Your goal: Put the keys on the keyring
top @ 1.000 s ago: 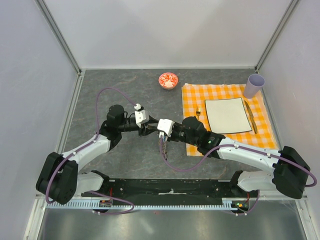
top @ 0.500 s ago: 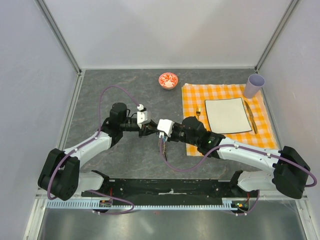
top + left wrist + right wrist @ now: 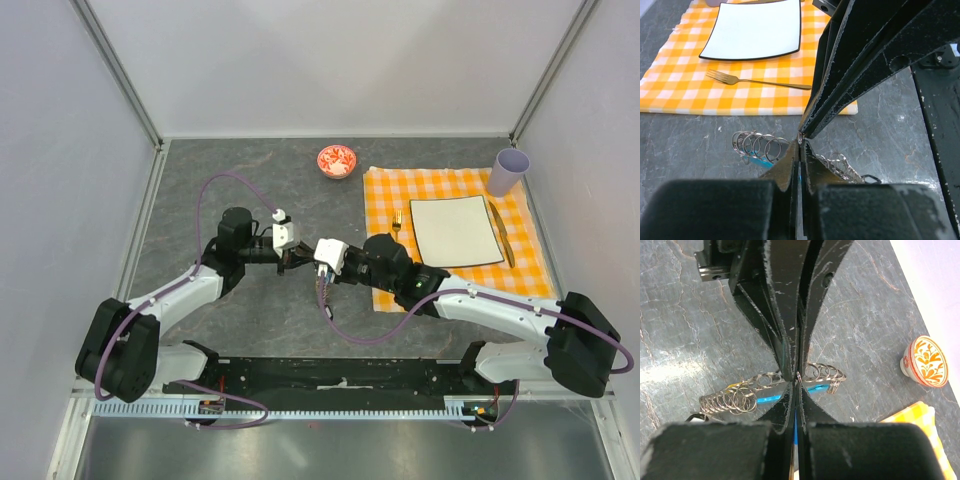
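My two grippers meet tip to tip over the grey table, left gripper [image 3: 297, 258] and right gripper [image 3: 311, 264]. In the left wrist view my left gripper [image 3: 800, 144] is shut on a thin bit of metal wire of the keyring [image 3: 761, 145]. Small metal rings are strung along the keyring on both sides of the tips, with its light-blue strip [image 3: 759, 162] below. In the right wrist view my right gripper [image 3: 796, 381] is shut on the same wire of the keyring [image 3: 822, 373]. A black key head [image 3: 870, 179] and a yellowish one [image 3: 730, 387] peek out; the key blades are hidden.
An orange checked cloth [image 3: 385, 190] lies to the right with a white plate [image 3: 455, 231], a fork [image 3: 760, 81] and a purple cup [image 3: 508, 171]. A small red-and-white bowl [image 3: 337, 161] stands behind the grippers. The right arm's purple cable [image 3: 330, 315] loops near the tips.
The left wrist has shifted a little to the right. The left gripper has closed and the right one stays shut, tip to tip, at nearly the same spot.
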Controlling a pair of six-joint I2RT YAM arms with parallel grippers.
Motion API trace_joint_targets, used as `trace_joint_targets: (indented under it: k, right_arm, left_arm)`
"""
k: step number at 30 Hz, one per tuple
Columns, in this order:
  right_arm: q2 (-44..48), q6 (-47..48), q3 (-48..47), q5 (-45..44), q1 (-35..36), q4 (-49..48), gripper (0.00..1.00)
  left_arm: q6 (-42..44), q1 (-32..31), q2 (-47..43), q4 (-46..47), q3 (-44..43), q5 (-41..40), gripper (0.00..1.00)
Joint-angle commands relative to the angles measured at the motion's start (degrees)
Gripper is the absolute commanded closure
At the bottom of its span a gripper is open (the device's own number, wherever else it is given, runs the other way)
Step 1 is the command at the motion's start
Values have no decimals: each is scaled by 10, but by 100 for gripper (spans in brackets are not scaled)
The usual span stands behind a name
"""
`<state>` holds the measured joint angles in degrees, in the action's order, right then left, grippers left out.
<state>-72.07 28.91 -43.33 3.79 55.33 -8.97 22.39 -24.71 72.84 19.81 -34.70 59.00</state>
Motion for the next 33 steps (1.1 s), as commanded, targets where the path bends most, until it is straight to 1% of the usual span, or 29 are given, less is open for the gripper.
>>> trace_joint_targets:
  k: [1, 3, 9, 11, 13, 14, 17, 20, 21, 24, 25, 28, 33]
  right_arm:
    - [22, -29, 11, -31, 0, -16, 100]
    - [25, -40, 28, -34, -1, -23, 99]
    - [40, -80, 83, -85, -1, -77, 97]
    - [39, -89, 96, -86, -2, -91, 97]
    - [27, -99, 98, -72, -3, -108, 97]
    - [23, -113, 101, -68, -2, -115, 97]
    - [7, -137, 116, -43, -2, -169, 97]
    - [-10, -168, 120, -40, -1, -212, 96]
    - [-14, -186, 123, -24, -2, -239, 95]
    - [-28, -218, 136, -6, -1, -296, 90]
    - [-34, -234, 140, 1, -2, -307, 91]
    - [-40, -252, 137, 31, -2, -308, 89]
    - [-22, -247, 142, 17, -2, -270, 87]
  left_arm:
    - [-84, 5, -23, 129, 30, -22, 98]
    - [-107, 9, -24, 175, 44, -33, 98]
    - [-162, 15, -23, 246, 69, -44, 98]
    - [-185, 15, -17, 275, 73, -51, 98]
    - [-216, 15, -12, 303, 82, -58, 98]
    - [-219, 15, -11, 336, 87, -65, 98]
    - [-270, 15, 2, 392, 98, -67, 98]
    - [-312, 15, 24, 445, 111, -69, 98]
    - [-324, 15, 29, 490, 121, -77, 98]
    - [-359, 15, 49, 549, 129, -79, 98]
    - [-374, 15, 59, 562, 130, -80, 98]
    - [-379, 15, 64, 589, 140, -93, 98]
    - [-360, 15, 36, 565, 147, -119, 98]
